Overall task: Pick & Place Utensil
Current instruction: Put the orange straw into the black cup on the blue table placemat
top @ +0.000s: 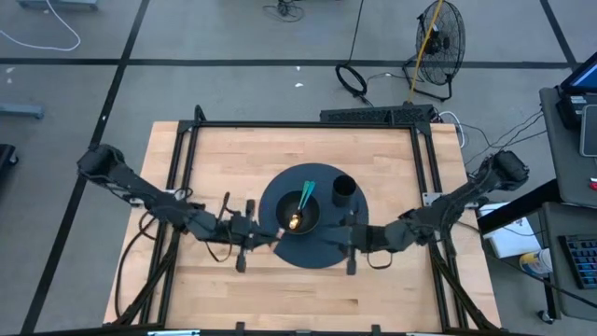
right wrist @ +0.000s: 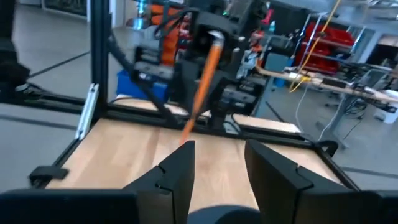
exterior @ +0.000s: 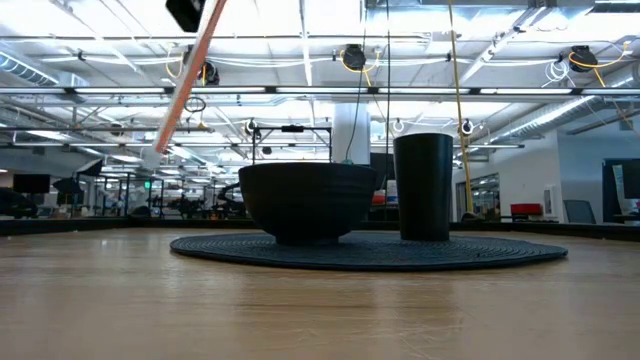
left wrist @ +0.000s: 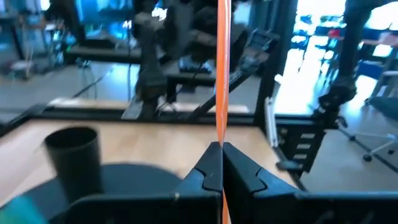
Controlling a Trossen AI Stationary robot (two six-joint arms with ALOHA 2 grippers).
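A thin orange utensil [exterior: 185, 80] hangs slanting above the table, left of the black bowl [exterior: 305, 205]. My left gripper [left wrist: 221, 168] is shut on it, at the near left rim of the round black mat [top: 322, 252]. The bowl [top: 300, 213] stands on the mat with teal utensils [top: 306, 196] in it. A black cup [top: 343, 190] stands on the mat to the bowl's right. My right gripper [right wrist: 217, 168] is open and empty at the mat's near right rim [top: 347, 241], facing the left arm and the orange utensil [right wrist: 200, 93]. My left gripper pinches the orange utensil's thin shaft [left wrist: 219, 134] between its two fingertips, and the fingers lie across the shaft. The shaft runs on past the fingers on both sides. The utensil is lifted clear and tilted, its pale lower end [exterior: 152, 158] above the table.
A black metal frame [top: 308, 123] runs along the table's far, left and right sides. Bare wood [top: 308, 303] lies between the mat and the near edge. A fan [top: 438, 42] and cables lie on the floor beyond the table.
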